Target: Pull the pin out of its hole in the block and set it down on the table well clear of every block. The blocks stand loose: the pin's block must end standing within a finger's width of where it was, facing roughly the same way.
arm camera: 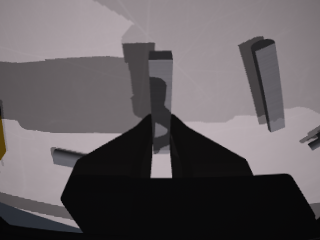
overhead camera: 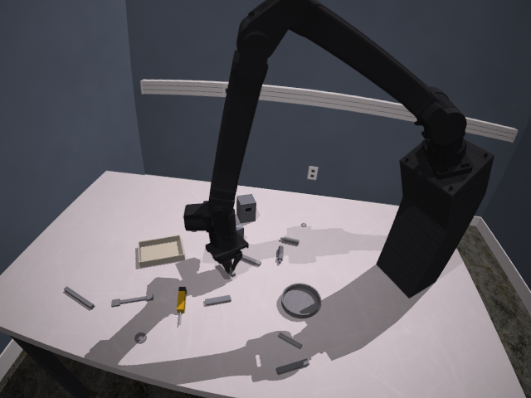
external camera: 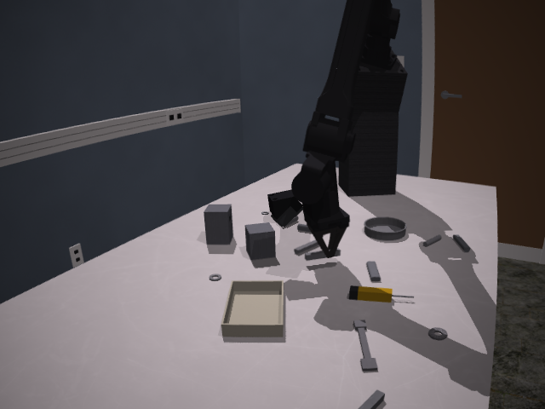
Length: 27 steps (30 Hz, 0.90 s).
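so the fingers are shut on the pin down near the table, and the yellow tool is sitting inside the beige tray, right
Not quite. The gripper is indeed shut on the pin low over the table, but the yellow tool lies on the table beside the beige tray, apart from it. The exterior view shows this.

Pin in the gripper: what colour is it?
Plain grey, with no markings; the pin shows best in the wrist view, between the gripper fingers.
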{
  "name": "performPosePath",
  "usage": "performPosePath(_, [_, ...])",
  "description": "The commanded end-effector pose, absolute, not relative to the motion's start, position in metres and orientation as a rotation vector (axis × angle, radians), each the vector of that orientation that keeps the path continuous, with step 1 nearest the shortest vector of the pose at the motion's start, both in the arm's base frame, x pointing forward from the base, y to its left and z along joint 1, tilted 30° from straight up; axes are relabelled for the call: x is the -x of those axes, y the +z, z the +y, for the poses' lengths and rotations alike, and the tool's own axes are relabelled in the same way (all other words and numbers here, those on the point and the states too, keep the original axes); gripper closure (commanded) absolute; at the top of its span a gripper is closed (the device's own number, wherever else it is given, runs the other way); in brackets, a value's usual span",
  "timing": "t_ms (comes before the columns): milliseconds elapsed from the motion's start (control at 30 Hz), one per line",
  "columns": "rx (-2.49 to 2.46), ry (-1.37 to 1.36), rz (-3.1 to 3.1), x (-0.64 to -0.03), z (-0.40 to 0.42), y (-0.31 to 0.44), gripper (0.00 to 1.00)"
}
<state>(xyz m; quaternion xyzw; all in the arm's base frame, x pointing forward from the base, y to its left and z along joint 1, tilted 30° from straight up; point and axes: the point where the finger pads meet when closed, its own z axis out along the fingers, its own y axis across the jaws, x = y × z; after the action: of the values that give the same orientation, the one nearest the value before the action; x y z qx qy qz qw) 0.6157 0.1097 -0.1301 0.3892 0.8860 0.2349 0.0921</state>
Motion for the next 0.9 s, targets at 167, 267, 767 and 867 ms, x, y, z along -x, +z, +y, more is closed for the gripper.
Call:
performPosePath(167, [-1.164, 0.696, 2.635, -0.6182, 0.1165, -0.1409, 1.0])
performPosePath(267, [-1.162, 0.697, 2.633, -0.6184, 0.1166, -0.1417, 1.0])
performPosePath(767, [-1.157, 0.701, 2.626, -0.6186, 0.117, -0.1463, 1.0])
performPosePath(867, [-1.158, 0.701, 2.627, -0.6177, 0.117, -0.148, 1.0])
